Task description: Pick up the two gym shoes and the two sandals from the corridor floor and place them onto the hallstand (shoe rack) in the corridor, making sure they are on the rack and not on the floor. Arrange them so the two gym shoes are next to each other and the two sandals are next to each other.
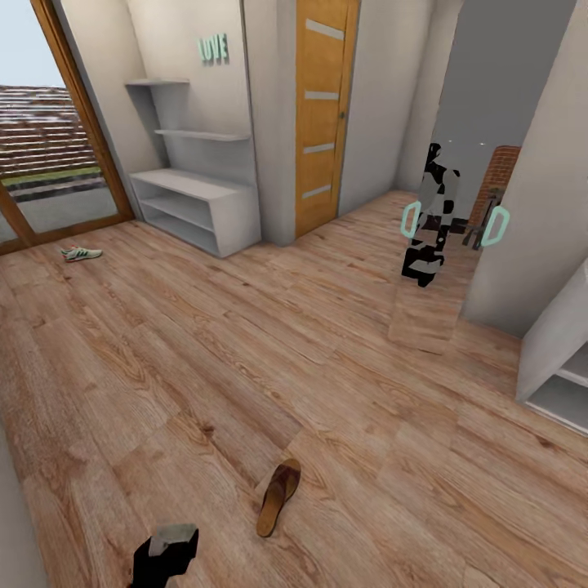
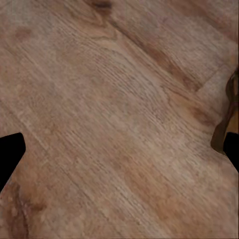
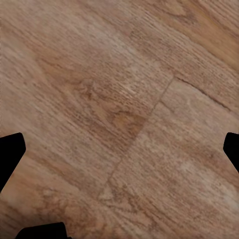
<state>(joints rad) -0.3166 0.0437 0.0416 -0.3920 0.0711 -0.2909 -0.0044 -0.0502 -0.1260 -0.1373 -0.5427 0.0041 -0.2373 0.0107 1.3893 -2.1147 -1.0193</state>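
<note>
1. One sandal (image 1: 278, 496) lies on the corridor floor (image 1: 245, 343) near the robot; its edge also shows beside the left gripper (image 2: 119, 149).
2. One gym shoe (image 1: 82, 253) lies far left, near the glass door.
3. Both grippers, the right gripper (image 3: 119, 149) included, hang with fingers spread wide and released, holding nothing.
4. To take the sandal well, I would centre the left fingers across its width before lowering.
5. Far left, the shoe rack (image 1: 192, 204) stands bare.

An orange wooden door (image 1: 325, 114) is standing shut beside teal "LOVE" letters (image 1: 213, 49) on the wall; a glass door (image 1: 49, 139) is showing terraced steps outside.
</note>
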